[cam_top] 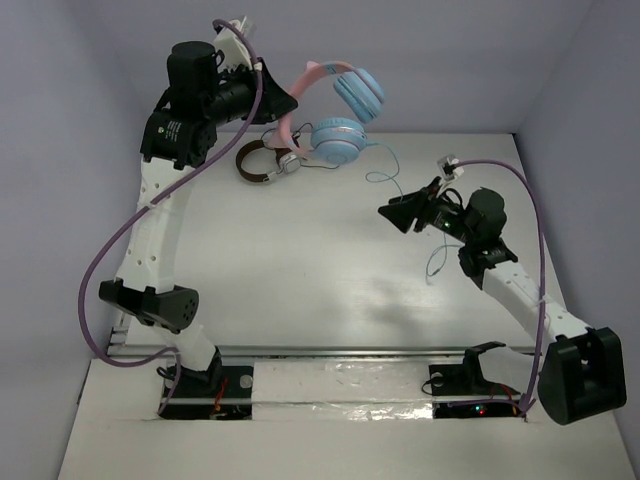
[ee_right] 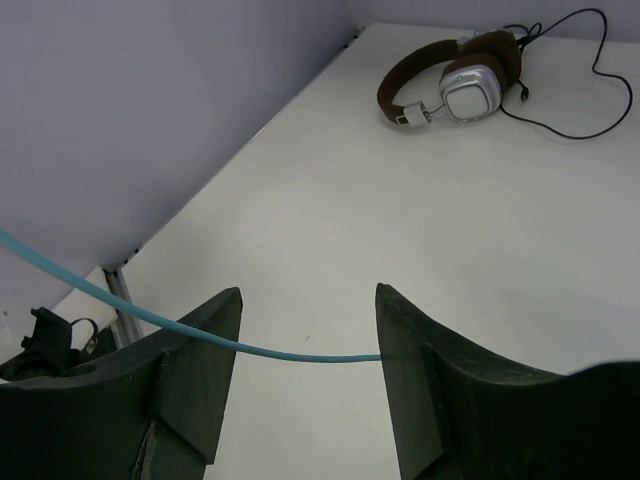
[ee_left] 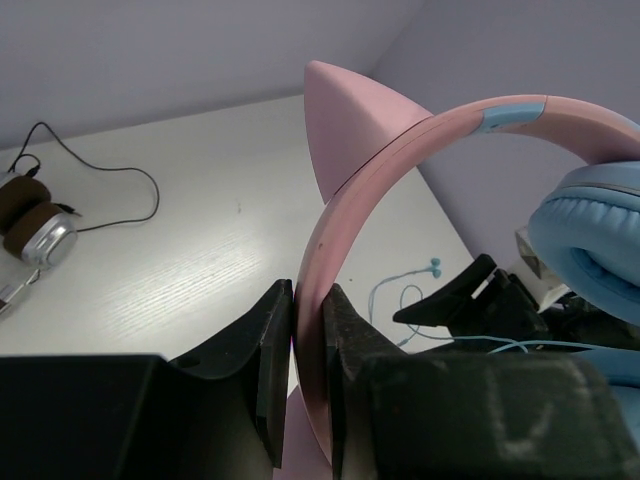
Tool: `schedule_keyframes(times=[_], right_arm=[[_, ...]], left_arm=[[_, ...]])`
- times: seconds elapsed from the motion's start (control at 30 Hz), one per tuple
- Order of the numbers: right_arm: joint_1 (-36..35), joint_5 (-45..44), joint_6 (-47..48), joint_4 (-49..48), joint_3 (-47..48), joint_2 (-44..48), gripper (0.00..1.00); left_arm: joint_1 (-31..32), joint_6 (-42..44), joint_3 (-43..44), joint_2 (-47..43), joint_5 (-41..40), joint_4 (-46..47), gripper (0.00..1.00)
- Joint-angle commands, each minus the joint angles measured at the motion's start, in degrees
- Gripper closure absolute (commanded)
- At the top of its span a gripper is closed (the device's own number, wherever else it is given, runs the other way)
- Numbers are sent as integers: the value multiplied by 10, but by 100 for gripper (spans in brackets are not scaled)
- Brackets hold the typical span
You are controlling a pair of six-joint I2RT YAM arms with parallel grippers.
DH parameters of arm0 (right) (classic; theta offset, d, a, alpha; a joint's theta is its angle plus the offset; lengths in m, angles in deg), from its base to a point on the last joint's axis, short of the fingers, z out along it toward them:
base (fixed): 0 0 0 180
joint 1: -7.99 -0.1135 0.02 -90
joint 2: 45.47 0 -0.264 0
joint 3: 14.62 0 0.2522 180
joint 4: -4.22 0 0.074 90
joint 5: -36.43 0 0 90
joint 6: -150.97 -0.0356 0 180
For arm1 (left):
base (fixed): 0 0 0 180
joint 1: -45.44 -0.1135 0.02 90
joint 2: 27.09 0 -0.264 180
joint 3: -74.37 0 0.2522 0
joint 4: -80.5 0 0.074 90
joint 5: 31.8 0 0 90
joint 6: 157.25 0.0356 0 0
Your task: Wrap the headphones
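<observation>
Top external, pink cat-ear headphones (cam_top: 338,142), blue cups, cable (ee_right: 290,355) possibly looped

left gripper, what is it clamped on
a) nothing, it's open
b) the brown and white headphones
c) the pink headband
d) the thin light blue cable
c: in the left wrist view the left gripper is shut on the pink headband of the headphones, one finger on each side of the band.
</observation>
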State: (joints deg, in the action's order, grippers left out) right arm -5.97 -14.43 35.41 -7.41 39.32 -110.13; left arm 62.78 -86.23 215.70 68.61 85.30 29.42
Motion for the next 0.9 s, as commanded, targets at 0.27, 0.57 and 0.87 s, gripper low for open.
schedule_keyframes(times=[0.27, 0.57, 0.87], right_arm=[[-3, -2, -23, -109, -58, -30, 60], [-20, -28, -60, -39, -75, 37, 100], [-141, -317, 42, 365, 156, 151, 100]], left_arm=[[-50, -116, 10, -35, 92, 157, 100], [-55, -127, -136, -62, -32, 226, 100], [-49, -110, -390, -142, -246, 324, 100]])
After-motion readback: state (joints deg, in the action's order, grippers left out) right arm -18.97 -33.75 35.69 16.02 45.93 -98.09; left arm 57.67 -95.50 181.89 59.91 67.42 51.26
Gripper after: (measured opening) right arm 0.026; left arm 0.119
